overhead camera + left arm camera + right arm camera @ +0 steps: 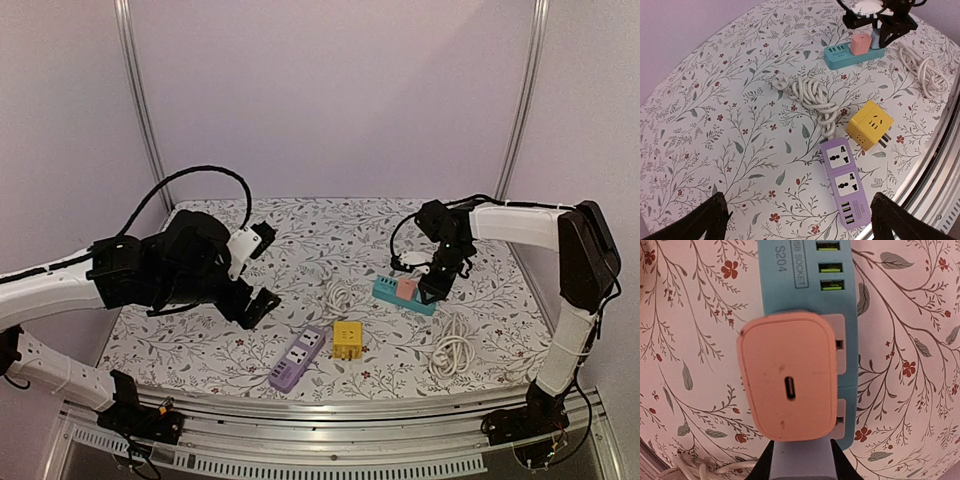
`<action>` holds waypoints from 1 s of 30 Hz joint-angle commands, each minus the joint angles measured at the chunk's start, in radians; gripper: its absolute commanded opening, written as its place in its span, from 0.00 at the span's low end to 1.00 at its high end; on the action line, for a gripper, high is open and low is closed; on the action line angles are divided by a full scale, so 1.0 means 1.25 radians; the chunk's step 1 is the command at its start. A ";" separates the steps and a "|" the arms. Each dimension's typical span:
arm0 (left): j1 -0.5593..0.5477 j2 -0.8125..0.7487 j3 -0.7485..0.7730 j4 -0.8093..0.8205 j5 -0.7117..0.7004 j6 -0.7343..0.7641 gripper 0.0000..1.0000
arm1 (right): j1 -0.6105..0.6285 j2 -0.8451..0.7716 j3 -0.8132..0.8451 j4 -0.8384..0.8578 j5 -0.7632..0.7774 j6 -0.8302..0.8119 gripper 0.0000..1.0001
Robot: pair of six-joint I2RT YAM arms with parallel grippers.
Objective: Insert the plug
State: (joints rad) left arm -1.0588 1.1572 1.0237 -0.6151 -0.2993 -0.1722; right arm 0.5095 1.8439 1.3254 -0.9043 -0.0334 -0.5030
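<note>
**Pressing a plug into the teal strip**

Begin at the right gripper [437,283]: clamped, by the look of it, on a pale blue plug [801,462], with dark fingers [765,465] hugging both of its sides. Holds it upright over the teal power strip [790,295], just beside a pink plug [787,382] standing on that same strip. Probably grips it by the flanks to keep the prongs aimed straight down at a socket. Cannot tell whether the prongs are home, hidden as they are under the body. Reads as the pressing-in step, likely near its end.

Outward from the strip, toward the left arm: a loose white cable [812,97]. Nearer the bases than the strip: a yellow cube adapter [872,125], lying with its prongs out sideways, and just beside it a purple power strip [842,182]. Off the strip's right end, also toward the bases: a second coiled cord [450,345].

Well apart from the strip: the left gripper [258,270], spread wide and gripping nothing. Seemingly parked there to leave room and to give its camera a view of the work.
</note>
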 commanded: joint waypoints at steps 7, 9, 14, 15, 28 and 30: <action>0.007 0.027 0.023 0.012 0.014 0.009 0.99 | 0.000 0.026 -0.009 0.006 0.023 0.015 0.00; 0.007 0.028 0.024 0.011 0.015 0.011 1.00 | 0.003 0.044 -0.003 0.011 0.053 0.021 0.00; 0.008 0.028 0.027 0.010 0.011 0.014 0.99 | 0.027 0.085 0.009 0.011 0.079 0.028 0.00; 0.008 0.028 0.028 0.010 0.010 0.014 1.00 | 0.033 0.090 0.010 0.009 0.083 0.028 0.00; 0.007 0.062 0.050 0.014 0.011 0.020 1.00 | 0.060 0.119 0.016 0.004 0.082 0.056 0.09; 0.007 0.072 0.058 0.015 0.013 0.022 1.00 | 0.061 0.108 0.025 -0.001 0.081 0.061 0.18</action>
State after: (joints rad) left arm -1.0588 1.2228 1.0607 -0.6056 -0.2951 -0.1608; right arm 0.5716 1.9091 1.3769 -0.9180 0.0692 -0.4549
